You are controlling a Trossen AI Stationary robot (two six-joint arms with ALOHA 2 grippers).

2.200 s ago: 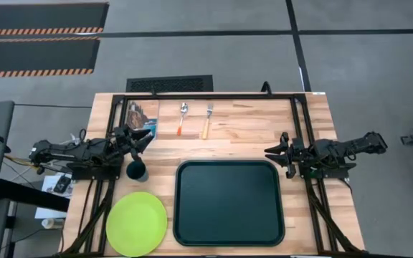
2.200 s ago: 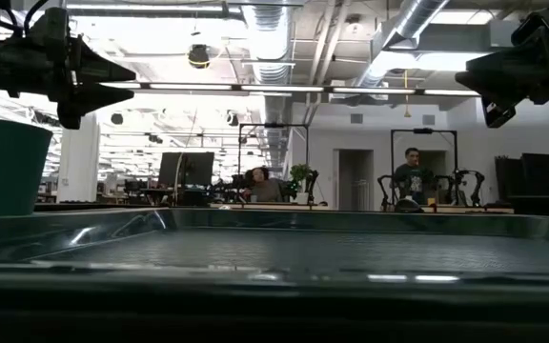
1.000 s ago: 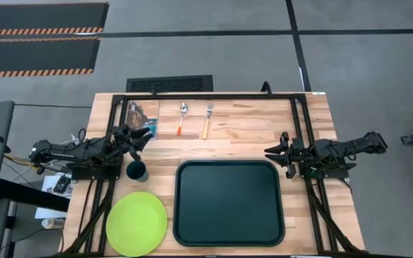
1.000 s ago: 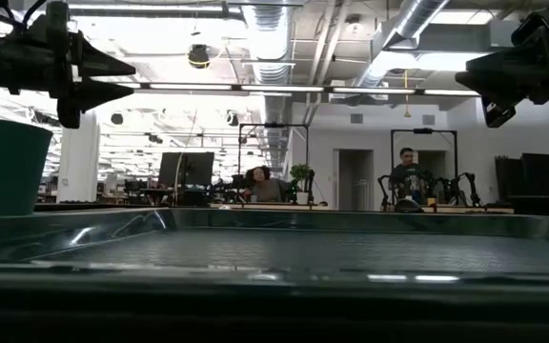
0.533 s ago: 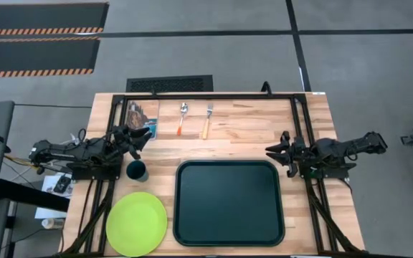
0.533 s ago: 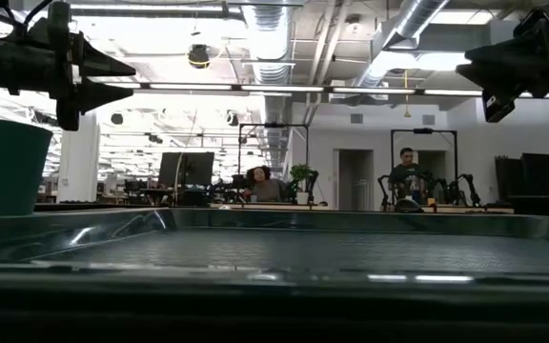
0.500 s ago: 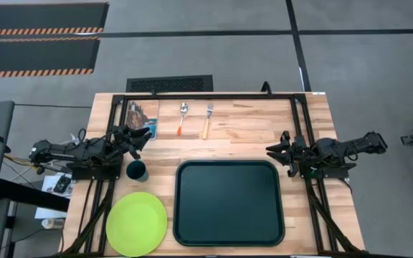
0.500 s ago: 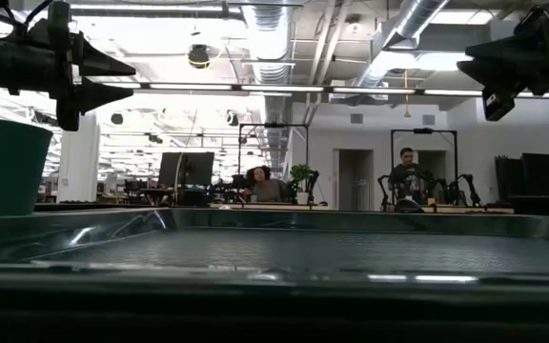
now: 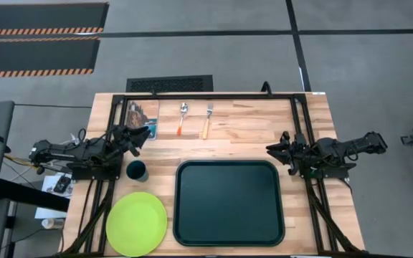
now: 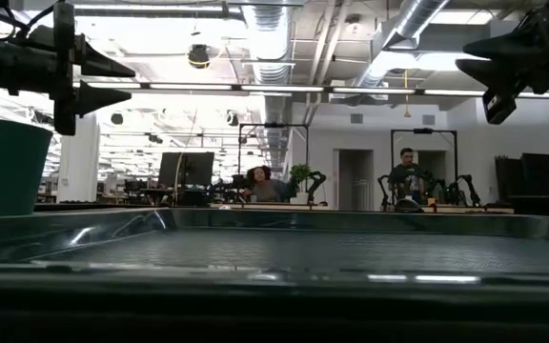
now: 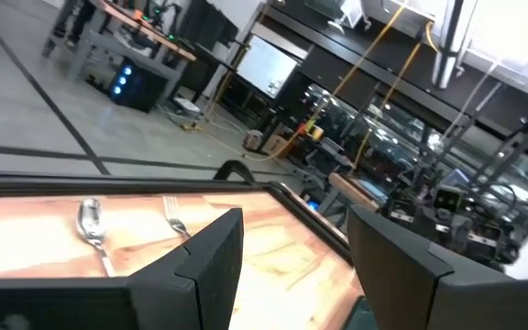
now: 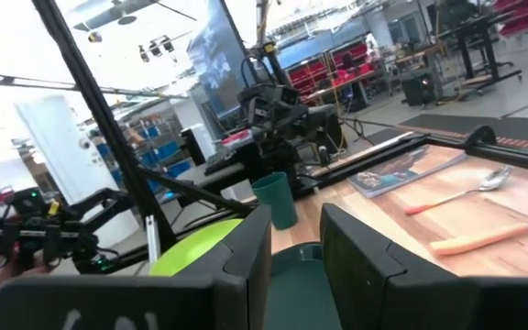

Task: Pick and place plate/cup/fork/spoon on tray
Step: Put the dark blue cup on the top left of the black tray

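The left gripper (image 9: 143, 133), jaws apart and empty, has drifted up-frame off the cup (image 9: 136, 170), which stands left of the bare tray (image 9: 229, 203); the right gripper (image 9: 272, 149) waits parted; nothing is placed yet.

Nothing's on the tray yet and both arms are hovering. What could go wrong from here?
The small dark teal cup stands just below the open left gripper; a careless descent could tip it. The orange-handled spoon and fork lie close together, so one might get nudged. The flat lime-green plate lies flush on the wooden table, hard to grip.
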